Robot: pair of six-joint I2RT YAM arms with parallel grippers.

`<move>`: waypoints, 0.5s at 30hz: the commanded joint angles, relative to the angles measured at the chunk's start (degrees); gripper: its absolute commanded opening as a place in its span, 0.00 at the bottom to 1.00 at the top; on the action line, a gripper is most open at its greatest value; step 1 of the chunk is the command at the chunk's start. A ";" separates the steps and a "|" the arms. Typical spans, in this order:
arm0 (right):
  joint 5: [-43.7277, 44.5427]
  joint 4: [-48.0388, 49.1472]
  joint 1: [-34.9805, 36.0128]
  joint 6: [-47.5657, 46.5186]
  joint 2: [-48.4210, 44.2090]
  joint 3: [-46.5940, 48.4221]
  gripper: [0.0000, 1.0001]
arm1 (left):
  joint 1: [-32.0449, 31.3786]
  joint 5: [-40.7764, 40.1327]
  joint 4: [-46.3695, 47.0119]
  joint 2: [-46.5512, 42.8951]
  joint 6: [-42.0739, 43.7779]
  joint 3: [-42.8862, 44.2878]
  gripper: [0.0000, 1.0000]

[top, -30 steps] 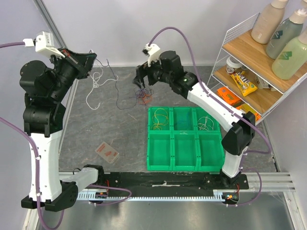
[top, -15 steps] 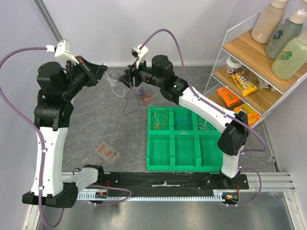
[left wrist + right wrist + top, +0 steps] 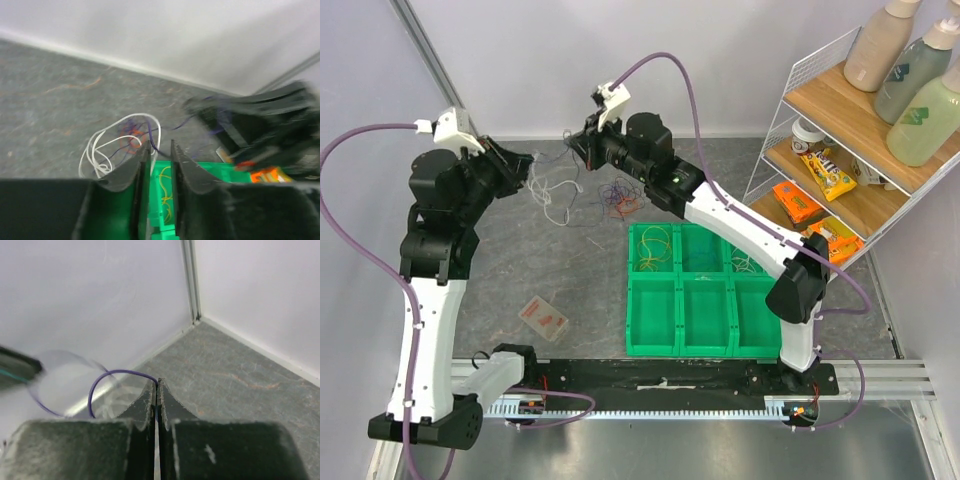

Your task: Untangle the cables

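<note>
Two robot arms meet over a grey surface (image 3: 510, 260), both reaching past the far side of a green tray (image 3: 705, 315). The right end effector (image 3: 157, 384), raised beyond the tray's far-left corner, is clenched on a purple cable (image 3: 107, 374) that leaves the fingertips and curves away in a loop. The left end effector (image 3: 160, 146), farther to the left of that same corner, is released, its fingers (image 3: 131, 170) parted by a narrow gap through which the tray shows. A white cable (image 3: 107, 145) hangs in loose loops above the surface at those fingertips; whether one strand touches the left finger cannot be told. The rest of the cables (image 3: 618, 195), a small knot of purple and orange strands, rests on the surface just past the tray's far-left corner. Yellow wires (image 3: 653, 250) lie coiled in the tray's far-left compartment. A wire shelf rack (image 3: 790, 100) with bottles and snack packets stands to the tray's right, and a small flat packet (image 3: 544, 317) lies well to its left
</note>
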 commanded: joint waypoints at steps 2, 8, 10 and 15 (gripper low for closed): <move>5.99 7.35 -0.19 8.84 1.15 10.88 0.00 | 3.90 -6.31 1.26 3.07 1.59 -7.62 0.53; 7.83 11.37 -0.19 15.07 2.32 17.94 0.00 | 13.31 10.92 6.25 4.24 -2.63 -18.58 0.74; 8.36 14.28 -0.10 16.75 1.61 17.84 0.00 | 15.16 13.65 12.04 0.91 -5.78 -24.65 0.76; 8.53 16.49 -0.19 19.30 1.34 21.18 0.00 | 14.99 25.14 36.44 -5.53 -16.24 -39.50 0.89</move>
